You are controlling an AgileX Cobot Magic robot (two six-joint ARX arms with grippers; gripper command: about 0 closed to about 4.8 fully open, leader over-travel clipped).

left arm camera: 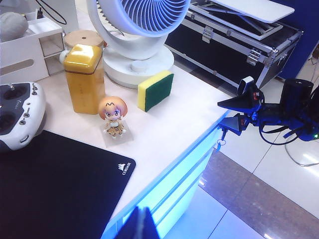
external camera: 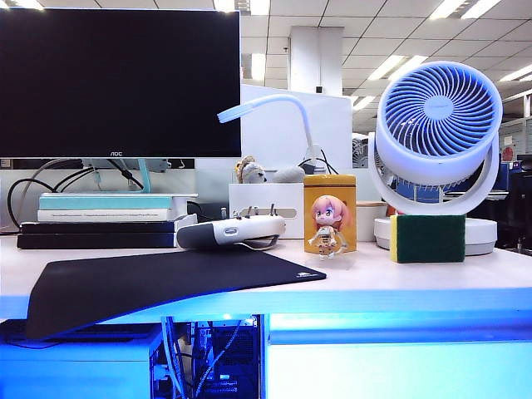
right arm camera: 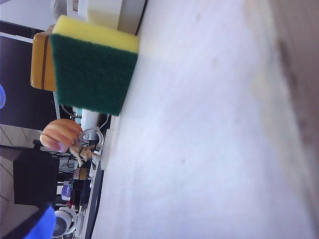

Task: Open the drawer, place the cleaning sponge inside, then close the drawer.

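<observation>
- Office desk (external camera: pixel 465 287), white-topped, with a fan (external camera: pixel 438 125), a yellow tin (external camera: pixel 329 204) and a black mat (external camera: pixel 158 283) on it.
- Sponge (external camera: pixel 428 238) stood on edge near the desk's front, just before the fan's base and well apart from the tin – green face to the exterior camera, nothing holding it.
- Drawer (left arm camera: pixel 184 174), the blue-lit front under the desktop, looked shut, so I judged the opening step was the one in hand.
- Right gripper (left arm camera: pixel 227 113) hung off the desk's edge beside that front, fingers apart and empty.
- Left gripper (left arm camera: pixel 138 225) showed only a dark tip above the desk's front edge – its fingers were together, with nothing between them.
- Next move, as I read it: bring the right gripper to the drawer's lip, catch it, and pull straight out before going for the sponge.
</observation>
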